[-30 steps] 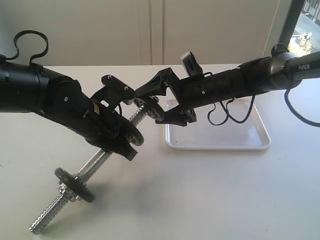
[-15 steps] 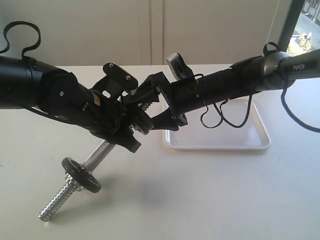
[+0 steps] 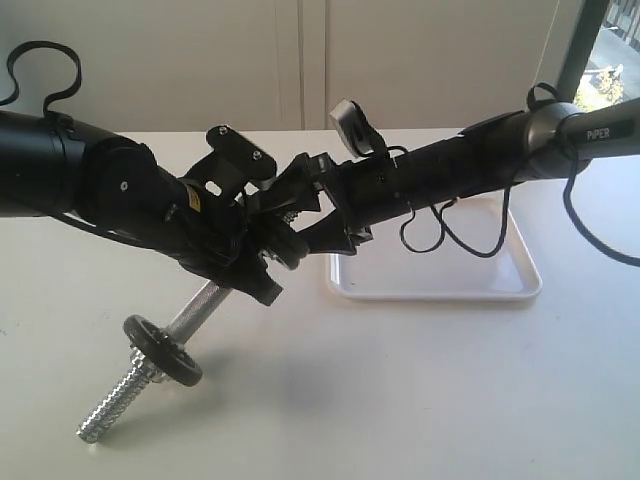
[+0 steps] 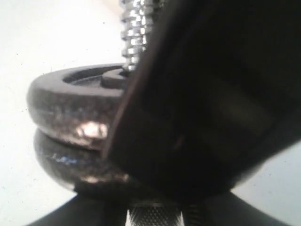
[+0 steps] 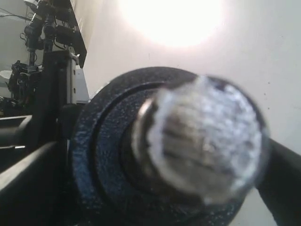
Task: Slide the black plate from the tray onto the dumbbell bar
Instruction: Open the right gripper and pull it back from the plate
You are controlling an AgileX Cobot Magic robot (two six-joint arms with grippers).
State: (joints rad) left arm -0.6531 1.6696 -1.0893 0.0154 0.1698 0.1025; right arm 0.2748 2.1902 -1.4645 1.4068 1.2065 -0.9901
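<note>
Right wrist view: right gripper (image 5: 162, 188) lets go of the black plate's rim, hole already over the dumbbell bar (image 5: 207, 141) end between the fingers (image 5: 28, 183); beyond, left gripper (image 3: 258, 268) clamps the bar. Likely heavy, rigid, slick: hold the rim.

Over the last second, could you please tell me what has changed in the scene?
The right gripper moved left toward the left gripper, pushing the black plate further down the dumbbell bar. The left gripper raised the bar slightly. Only the right one let go. The tray stayed put, and the lower plate kept its place on the bar.
</note>
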